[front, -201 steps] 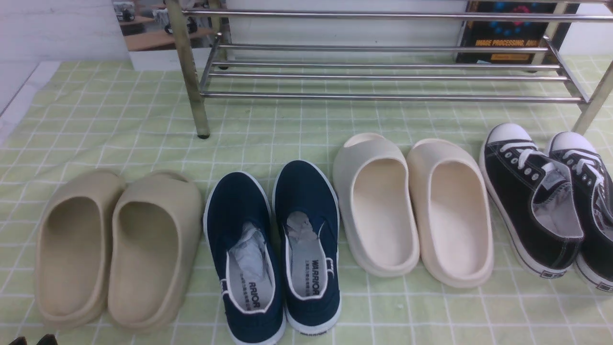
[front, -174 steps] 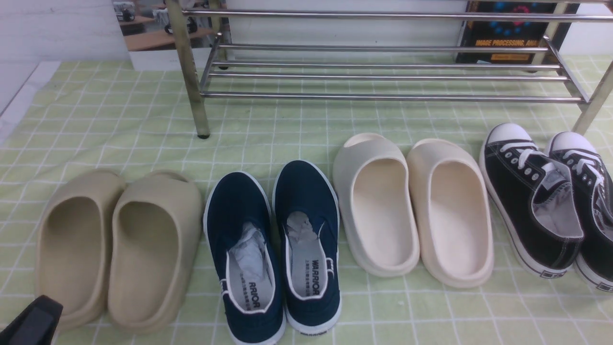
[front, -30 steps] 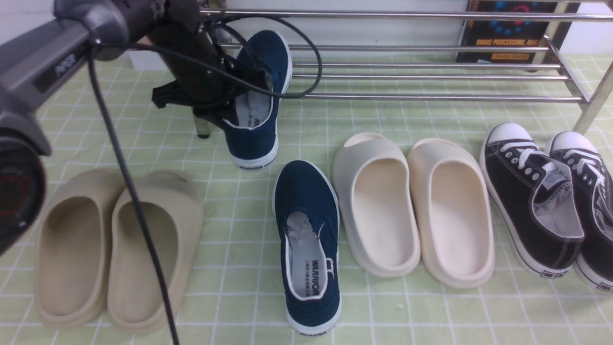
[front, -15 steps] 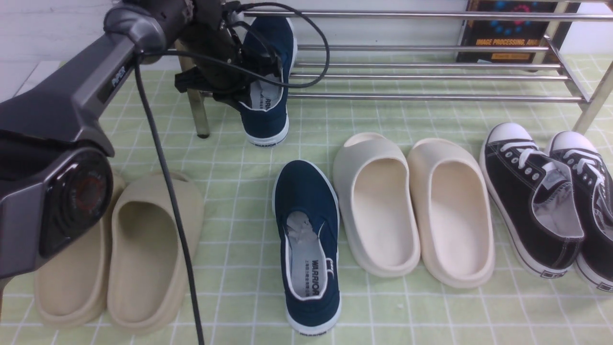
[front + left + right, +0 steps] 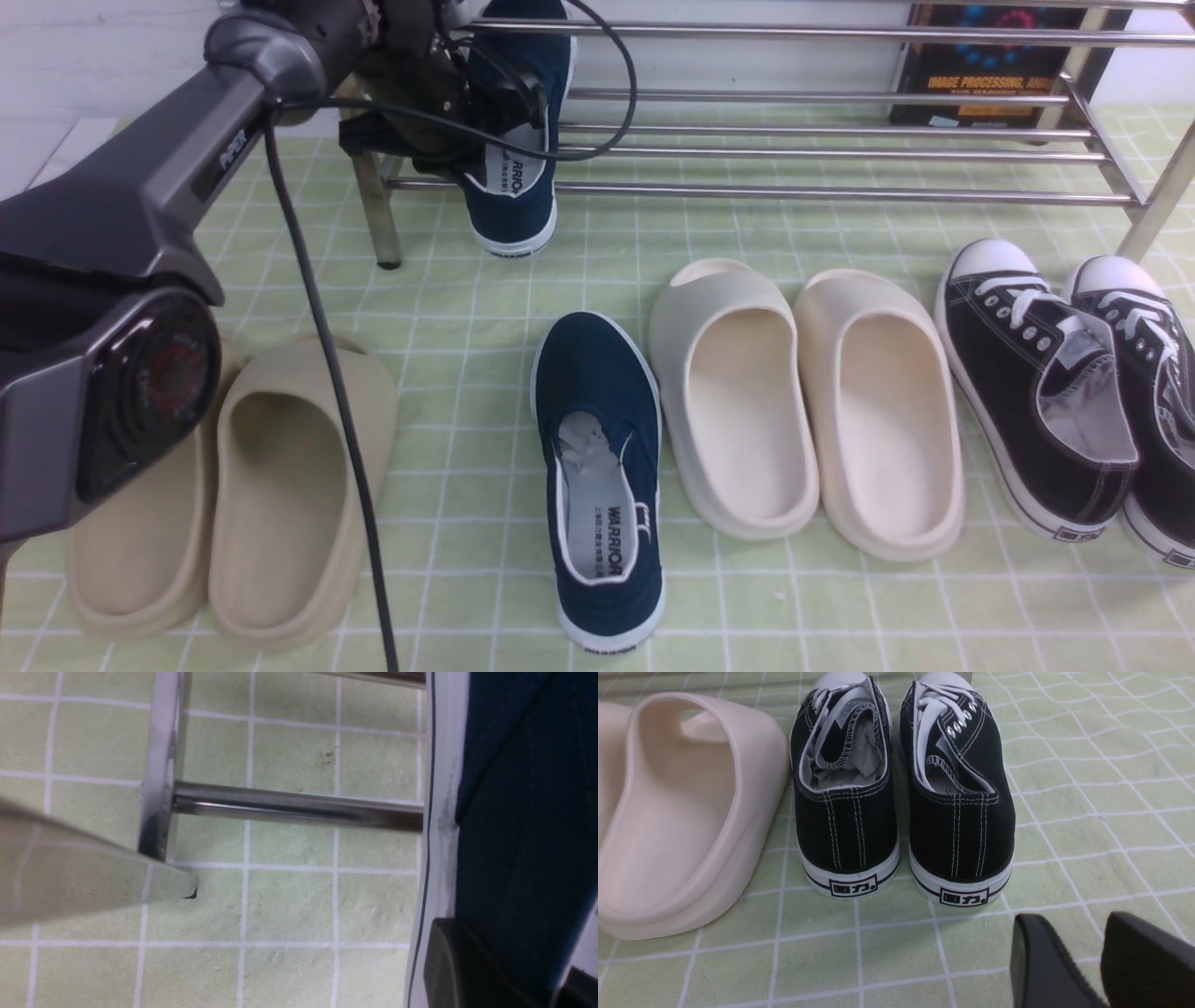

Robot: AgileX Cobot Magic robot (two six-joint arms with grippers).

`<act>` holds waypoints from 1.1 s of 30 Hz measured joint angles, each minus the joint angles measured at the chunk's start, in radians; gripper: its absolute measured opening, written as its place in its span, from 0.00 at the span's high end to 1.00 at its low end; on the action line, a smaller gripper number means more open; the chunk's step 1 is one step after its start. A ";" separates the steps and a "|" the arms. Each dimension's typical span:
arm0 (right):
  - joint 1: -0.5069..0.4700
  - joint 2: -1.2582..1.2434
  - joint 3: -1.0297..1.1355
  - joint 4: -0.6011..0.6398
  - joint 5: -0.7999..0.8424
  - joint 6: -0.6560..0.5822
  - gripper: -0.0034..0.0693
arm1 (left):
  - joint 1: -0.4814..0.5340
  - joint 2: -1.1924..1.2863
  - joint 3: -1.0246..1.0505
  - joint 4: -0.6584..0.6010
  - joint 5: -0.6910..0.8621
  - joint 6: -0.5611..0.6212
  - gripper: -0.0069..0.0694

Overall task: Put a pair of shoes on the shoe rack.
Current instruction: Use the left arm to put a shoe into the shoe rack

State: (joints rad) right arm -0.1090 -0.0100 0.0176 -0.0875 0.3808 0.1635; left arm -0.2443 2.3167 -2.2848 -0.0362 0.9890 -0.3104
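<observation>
- Shoe [image 5: 512, 201], navy slip-on, clamped at its collar by left gripper [image 5: 481, 140]; tilted toe-up at the far-left end of shoe rack [image 5: 822, 193], toe apparently over the lower bars, heel hanging on the near side of the front bar; not yet lying flat.
- Second navy shoe [image 5: 602, 476] flat on green checked cloth [image 5: 467, 308], near centre, untouched.
- In the left wrist view, one dark finger [image 5: 458, 970] pressed on navy canvas, white sole edge just beside a chrome bar [image 5: 299, 809].
- Right gripper [image 5: 1097, 970] with jaws apart, holding nothing, near the heels of black lace-up sneakers [image 5: 901, 812].
- Beige slides [image 5: 280, 485] near left, cream slides [image 5: 803, 411] right of centre, both well apart from the held shoe.
- Risk: if released at this tilt, likely to slide heel-first off the front bar or drop its toe between bars; a sole catching the left upright could nudge the rack.
- Against half a second ago: held shoe higher and farther in. Against the earliest frame: pair split, left arm arrived.
</observation>
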 joint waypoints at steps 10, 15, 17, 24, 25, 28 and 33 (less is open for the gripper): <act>0.000 0.000 0.000 0.000 0.000 0.000 0.62 | 0.020 0.000 0.000 0.005 0.000 0.000 0.89; 0.000 0.000 0.000 0.000 0.000 0.000 0.62 | 0.020 0.000 0.000 0.006 0.000 -0.001 0.85; 0.000 0.000 0.000 0.000 0.000 0.000 0.62 | 0.020 0.000 0.000 0.006 -0.004 -0.001 0.81; 0.000 0.000 0.000 0.000 0.000 0.000 0.62 | 0.021 -0.012 -0.011 0.000 -0.018 -0.005 0.59; 0.000 0.000 0.000 0.000 0.000 0.000 0.62 | 0.021 -0.016 -0.011 0.000 -0.016 -0.005 0.56; 0.000 0.000 0.000 0.000 0.000 0.000 0.62 | 0.021 -0.043 -0.011 -0.002 0.004 -0.005 0.51; 0.000 0.000 0.000 0.000 0.000 0.000 0.62 | 0.026 -0.109 -0.011 0.006 0.068 -0.006 0.55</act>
State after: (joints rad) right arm -0.1090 -0.0100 0.0176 -0.0875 0.3808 0.1635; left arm -0.2178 2.2081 -2.2957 -0.0298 1.0569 -0.3165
